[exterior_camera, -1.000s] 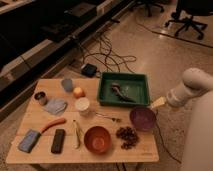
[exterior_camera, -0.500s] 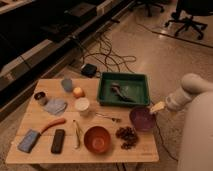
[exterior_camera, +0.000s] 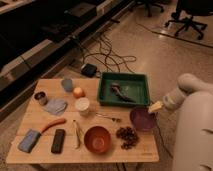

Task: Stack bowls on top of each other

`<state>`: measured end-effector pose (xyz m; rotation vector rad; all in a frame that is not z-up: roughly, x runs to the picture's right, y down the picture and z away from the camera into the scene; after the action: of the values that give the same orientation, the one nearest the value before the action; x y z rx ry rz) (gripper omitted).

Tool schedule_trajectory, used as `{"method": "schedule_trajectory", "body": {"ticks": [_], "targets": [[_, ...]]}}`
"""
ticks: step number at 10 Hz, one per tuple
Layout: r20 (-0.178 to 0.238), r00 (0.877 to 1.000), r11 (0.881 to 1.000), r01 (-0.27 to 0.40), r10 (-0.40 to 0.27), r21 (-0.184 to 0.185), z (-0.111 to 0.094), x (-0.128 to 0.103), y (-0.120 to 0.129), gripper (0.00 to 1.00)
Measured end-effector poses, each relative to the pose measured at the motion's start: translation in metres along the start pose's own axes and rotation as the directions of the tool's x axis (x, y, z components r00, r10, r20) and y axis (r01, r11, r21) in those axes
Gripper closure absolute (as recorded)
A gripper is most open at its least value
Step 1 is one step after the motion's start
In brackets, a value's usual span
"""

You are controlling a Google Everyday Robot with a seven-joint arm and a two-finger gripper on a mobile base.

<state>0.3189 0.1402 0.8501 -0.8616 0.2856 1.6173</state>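
The dark purple bowl [exterior_camera: 141,119] sits upright on the right part of the wooden table [exterior_camera: 107,155]. The orange-red bowl [exterior_camera: 97,139] sits upright near the front edge, to the left of the purple one, with a gap between them. My gripper [exterior_camera: 155,107], with pale yellowish tips, is at the end of the white arm [exterior_camera: 182,90] that comes in from the right. It is at the upper right rim of the purple bowl. I cannot tell whether it touches the rim.
A green tray [exterior_camera: 106,90] holding a dark object stands at the back. A white cup [exterior_camera: 82,105], an orange fruit [exterior_camera: 78,92], a bluish cup [exterior_camera: 67,84], a dark can [exterior_camera: 40,96], a cloth [exterior_camera: 55,106], a carrot [exterior_camera: 52,124], a sponge [exterior_camera: 29,140] and grapes [exterior_camera: 127,136] lie around. Cables cover the floor behind.
My gripper has moved slightly down and left, closer to the purple bowl's rim. The bowls and other objects have not moved.
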Motion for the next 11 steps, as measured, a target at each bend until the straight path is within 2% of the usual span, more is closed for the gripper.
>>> {"method": "schedule_trajectory", "body": {"ticks": [2, 3, 4, 5, 6, 8, 10, 11], "targets": [[-0.009, 1.0, 1.0, 0.008, -0.008, -0.007, 0.002, -0.008, 0.002, 0.63], [-0.02, 1.0, 1.0, 0.021, -0.022, -0.015, 0.005, -0.013, 0.007, 0.76], [-0.028, 0.999, 0.999, 0.028, -0.029, -0.021, 0.007, -0.015, 0.01, 0.83], [-0.046, 0.998, 0.999, 0.04, -0.042, -0.033, 0.014, -0.019, 0.016, 0.95], [-0.057, 0.997, 0.998, 0.049, -0.051, -0.042, 0.019, -0.021, 0.021, 1.0], [-0.063, 0.996, 0.996, 0.058, -0.062, -0.061, 0.022, -0.024, 0.027, 1.0], [-0.048, 0.996, 0.994, 0.077, -0.081, -0.08, 0.016, -0.022, 0.036, 1.0], [-0.038, 0.995, 0.993, 0.089, -0.092, -0.072, 0.012, -0.022, 0.041, 1.0]]}}
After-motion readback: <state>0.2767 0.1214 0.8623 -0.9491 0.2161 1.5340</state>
